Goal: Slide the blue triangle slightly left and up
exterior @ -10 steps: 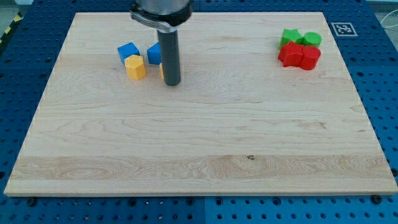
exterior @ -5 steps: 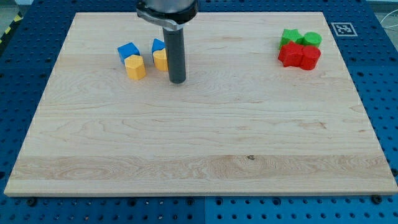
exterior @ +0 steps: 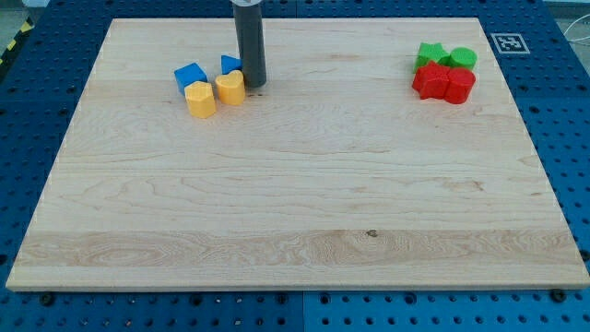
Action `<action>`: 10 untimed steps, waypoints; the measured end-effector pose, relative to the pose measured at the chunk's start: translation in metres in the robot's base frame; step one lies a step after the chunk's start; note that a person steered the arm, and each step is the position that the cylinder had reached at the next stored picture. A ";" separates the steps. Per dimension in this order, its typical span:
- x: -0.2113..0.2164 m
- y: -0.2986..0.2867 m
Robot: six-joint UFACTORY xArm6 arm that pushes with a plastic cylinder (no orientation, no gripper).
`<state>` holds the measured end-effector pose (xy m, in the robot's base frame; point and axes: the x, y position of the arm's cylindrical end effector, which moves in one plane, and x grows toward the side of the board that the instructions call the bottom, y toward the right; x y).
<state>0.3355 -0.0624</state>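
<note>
two blue blocks sit left of your tip (exterior: pixel 253 86); the blue triangle (exterior: pixel 230 64) touches it. no claw shows, state unknowable.

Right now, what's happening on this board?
My tip is down on the wooden board, right beside the blue triangle, on its right side in the view. A yellow block sits just below the triangle; a blue cube and another yellow block lie further to the view's left. Two green blocks and two red blocks cluster untouched at the view's upper right.
</note>
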 end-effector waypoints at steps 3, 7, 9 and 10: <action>-0.066 -0.001; -0.032 -0.026; -0.038 -0.042; -0.042 -0.060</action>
